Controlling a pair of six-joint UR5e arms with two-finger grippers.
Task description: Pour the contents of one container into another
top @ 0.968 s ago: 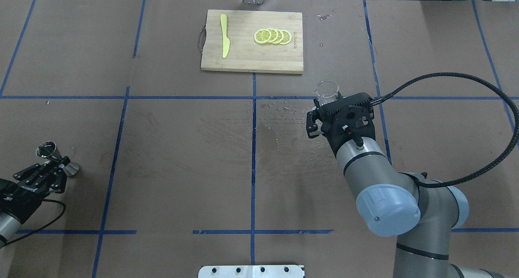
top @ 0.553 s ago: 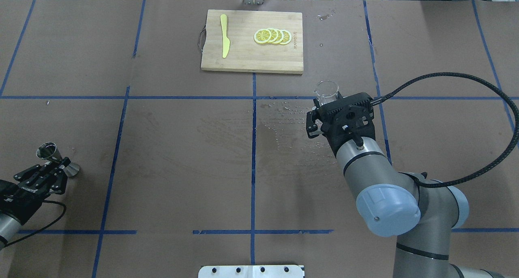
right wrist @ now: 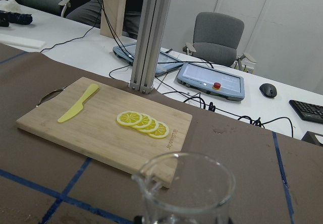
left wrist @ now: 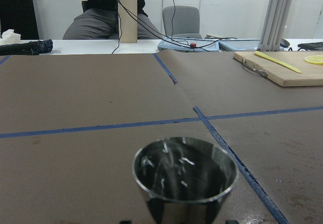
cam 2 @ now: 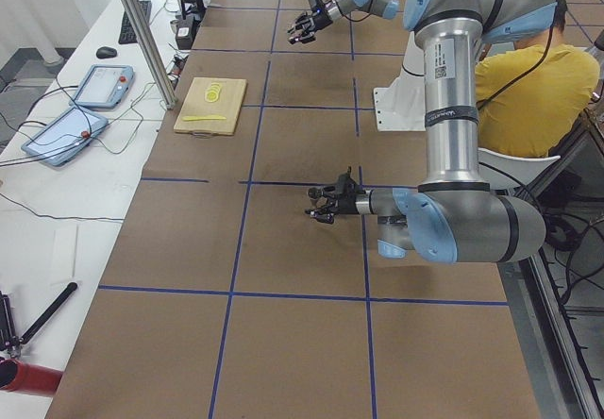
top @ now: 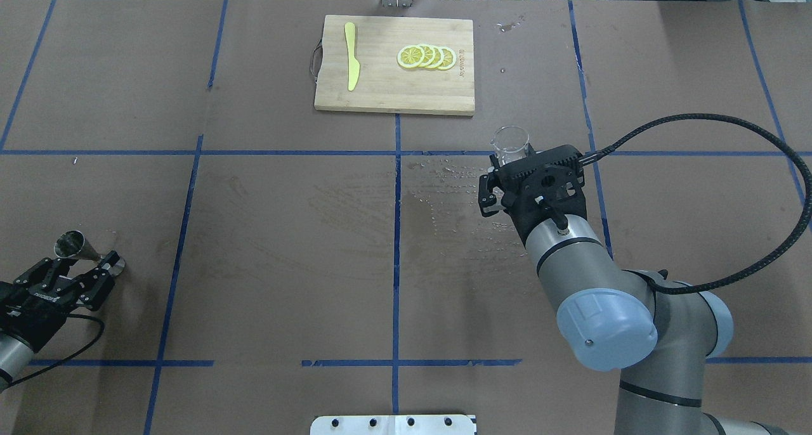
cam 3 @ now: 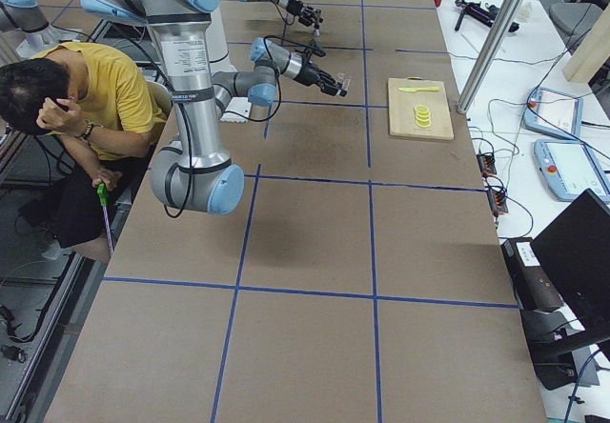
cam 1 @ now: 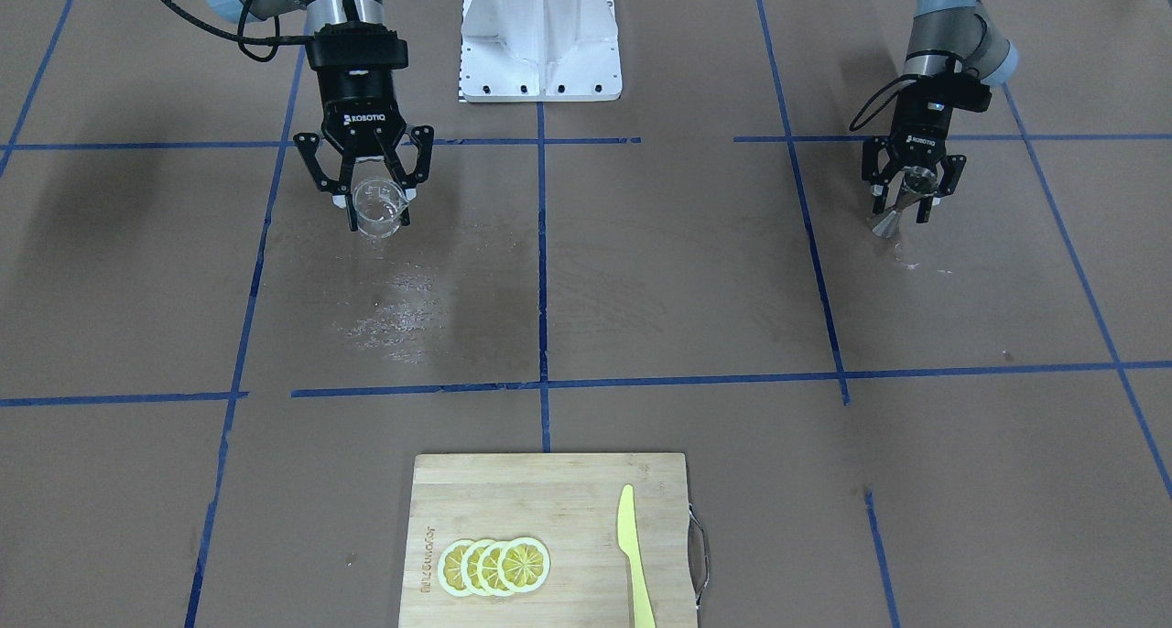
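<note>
Front-facing view: at upper left, the right gripper's [cam 1: 380, 218] fingers clamp the glass cup [cam 1: 378, 200]; at upper right, the left gripper's [cam 1: 902, 210] fingers stand open around the jigger [cam 1: 888, 223]. Overhead view: cup right of centre, jigger at far left.

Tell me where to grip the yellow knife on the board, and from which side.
I would take the knife by its handle, the rounded end farther from the robot, from straight above. It lies flat on the board, so close across its narrow width. The lemon slices lie well clear.
</note>
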